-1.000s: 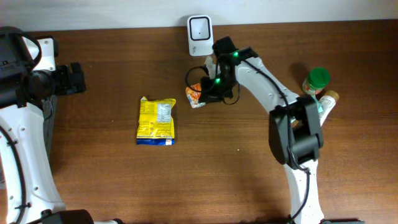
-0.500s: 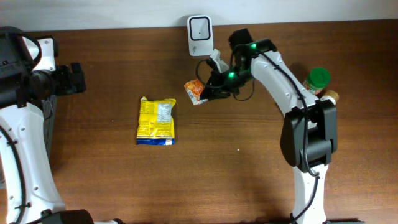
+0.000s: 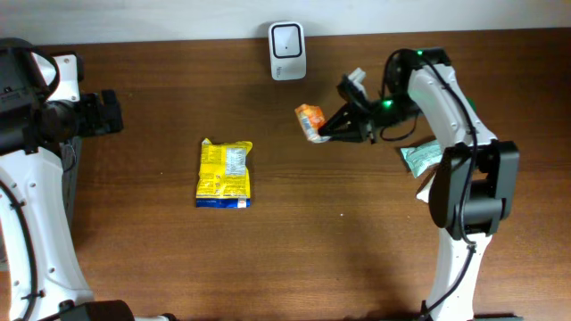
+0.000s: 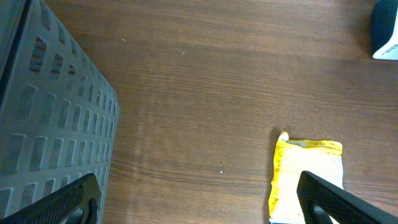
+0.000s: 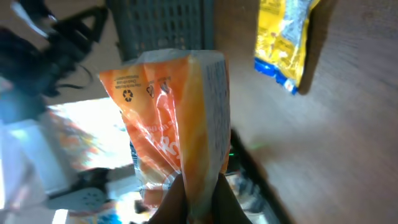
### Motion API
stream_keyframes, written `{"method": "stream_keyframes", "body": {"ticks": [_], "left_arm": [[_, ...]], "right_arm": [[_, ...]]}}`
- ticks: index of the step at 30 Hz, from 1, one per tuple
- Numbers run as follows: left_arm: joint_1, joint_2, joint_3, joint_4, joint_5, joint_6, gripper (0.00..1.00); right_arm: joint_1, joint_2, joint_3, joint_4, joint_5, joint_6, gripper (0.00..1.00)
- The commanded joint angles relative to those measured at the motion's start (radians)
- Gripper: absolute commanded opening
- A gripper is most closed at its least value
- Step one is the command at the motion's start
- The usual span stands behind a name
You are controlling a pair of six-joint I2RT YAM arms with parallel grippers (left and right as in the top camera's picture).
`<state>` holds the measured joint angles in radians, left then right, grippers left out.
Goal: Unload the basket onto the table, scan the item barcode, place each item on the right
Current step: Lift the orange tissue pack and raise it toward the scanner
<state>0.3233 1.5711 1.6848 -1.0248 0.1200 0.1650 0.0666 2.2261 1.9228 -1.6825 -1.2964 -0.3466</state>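
My right gripper (image 3: pixel 334 127) is shut on an orange snack packet (image 3: pixel 310 120) and holds it off the table, below and to the right of the white scanner (image 3: pixel 287 39) at the back edge. In the right wrist view the packet (image 5: pixel 174 124) shows its printed face, pinched between the jaws of the gripper (image 5: pixel 199 202). A yellow packet (image 3: pixel 225 173) lies flat on the table left of centre. My left gripper (image 3: pixel 114 113) hangs open at the far left, its fingers (image 4: pixel 62 202) wide apart with nothing between them; the yellow packet (image 4: pixel 308 177) lies by its right finger.
A grey slatted basket (image 4: pixel 43 112) stands at the left edge beside the left gripper. A teal packet (image 3: pixel 419 157) lies on the table at the right, next to the right arm. The scanner's corner (image 4: pixel 387 37) shows at the top right of the left wrist view.
The right arm has swung right, carrying the orange packet away from the scanner. The teal packet now shows; the green-lidded jar is covered by the arm. The left arm is still.
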Motion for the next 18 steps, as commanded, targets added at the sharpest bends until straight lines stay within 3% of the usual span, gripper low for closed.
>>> {"method": "stream_keyframes", "body": {"ticks": [1, 6, 18], "left_arm": [[0.007, 0.007, 0.004, 0.001, 0.007, 0.016, 0.99], [0.007, 0.007, 0.004, 0.001, 0.007, 0.016, 0.99], [0.007, 0.007, 0.004, 0.001, 0.007, 0.016, 0.99]], "right_arm": [[-0.027, -0.083, -0.006, -0.017, -0.121, -0.042, 0.04], [-0.030, -0.230, -0.006, -0.016, -0.256, -0.028, 0.04], [-0.036, -0.463, 0.003, -0.016, -0.255, 0.229, 0.04]]}}
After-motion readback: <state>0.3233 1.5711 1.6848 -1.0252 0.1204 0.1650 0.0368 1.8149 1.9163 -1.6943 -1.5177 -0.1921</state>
